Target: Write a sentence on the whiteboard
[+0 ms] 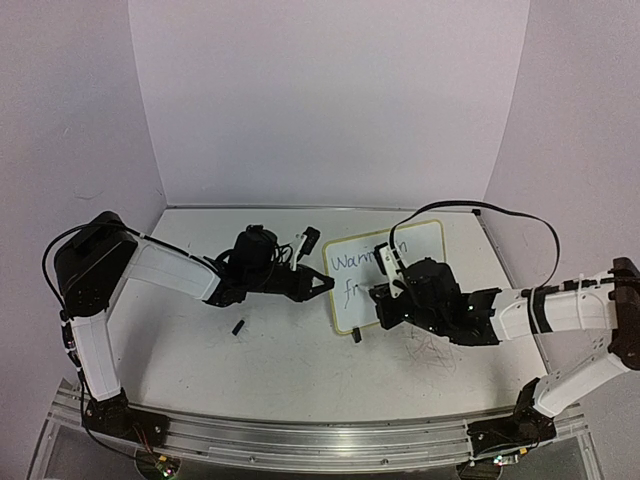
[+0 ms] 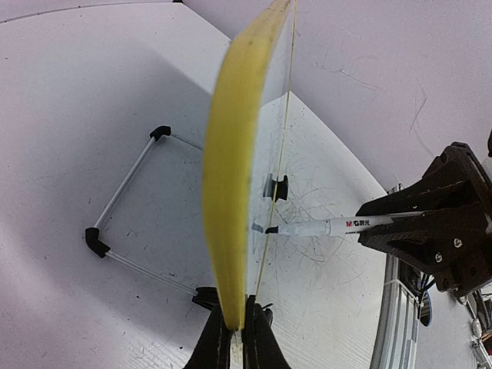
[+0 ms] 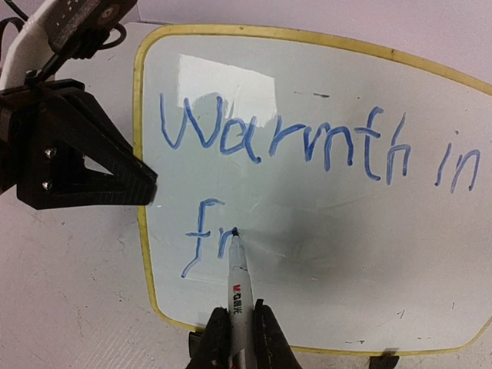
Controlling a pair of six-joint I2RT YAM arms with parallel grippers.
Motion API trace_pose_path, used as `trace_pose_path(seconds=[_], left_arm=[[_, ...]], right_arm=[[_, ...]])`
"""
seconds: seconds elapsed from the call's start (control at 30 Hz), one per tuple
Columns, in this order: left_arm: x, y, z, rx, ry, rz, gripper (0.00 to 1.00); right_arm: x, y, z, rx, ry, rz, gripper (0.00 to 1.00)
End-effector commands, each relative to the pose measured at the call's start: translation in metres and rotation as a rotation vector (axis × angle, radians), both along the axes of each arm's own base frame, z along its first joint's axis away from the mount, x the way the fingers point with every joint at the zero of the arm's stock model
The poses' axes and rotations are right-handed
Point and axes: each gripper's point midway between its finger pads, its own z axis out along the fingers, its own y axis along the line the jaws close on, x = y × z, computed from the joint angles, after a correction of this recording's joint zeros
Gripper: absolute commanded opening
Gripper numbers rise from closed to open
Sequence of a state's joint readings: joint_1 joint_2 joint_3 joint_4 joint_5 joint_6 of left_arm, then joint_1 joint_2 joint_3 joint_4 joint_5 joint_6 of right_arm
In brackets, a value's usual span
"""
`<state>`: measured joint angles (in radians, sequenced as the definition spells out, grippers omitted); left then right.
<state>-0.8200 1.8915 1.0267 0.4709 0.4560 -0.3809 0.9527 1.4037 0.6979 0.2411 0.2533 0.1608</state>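
My right gripper was clamped on the marker, tip touching the whiteboard just after "fr" on the second line of the sentence. The next letters probably needed light, even pressure and a level baseline under "Warmth in". My left gripper was closed on the board's left edge, bracing it. The board stood tilted, right of centre on the table, toward its far edge. My right forearm reached in low from the right edge. My left arm stretched across from the near left corner.
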Motion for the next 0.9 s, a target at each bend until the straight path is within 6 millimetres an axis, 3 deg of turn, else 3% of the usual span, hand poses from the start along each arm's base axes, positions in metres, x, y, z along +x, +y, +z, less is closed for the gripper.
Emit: trace_pose_path(seconds=[0.0, 0.5, 0.87], left_arm=[[-0.019, 0.005, -0.029, 0.104, 0.045, -0.029, 0.0], [-0.018, 0.004, -0.032, 0.107, 0.046, -0.032, 0.0], [-0.019, 0.005, -0.029, 0.105, 0.042, -0.032, 0.0]], right_arm=[[0.011, 0.006, 0.022, 0.049, -0.055, -0.026, 0.0], [0.01, 0.002, 0.034, 0.078, -0.084, -0.037, 0.0], [0.019, -0.002, 0.014, 0.028, -0.054, -0.09, 0.0]])
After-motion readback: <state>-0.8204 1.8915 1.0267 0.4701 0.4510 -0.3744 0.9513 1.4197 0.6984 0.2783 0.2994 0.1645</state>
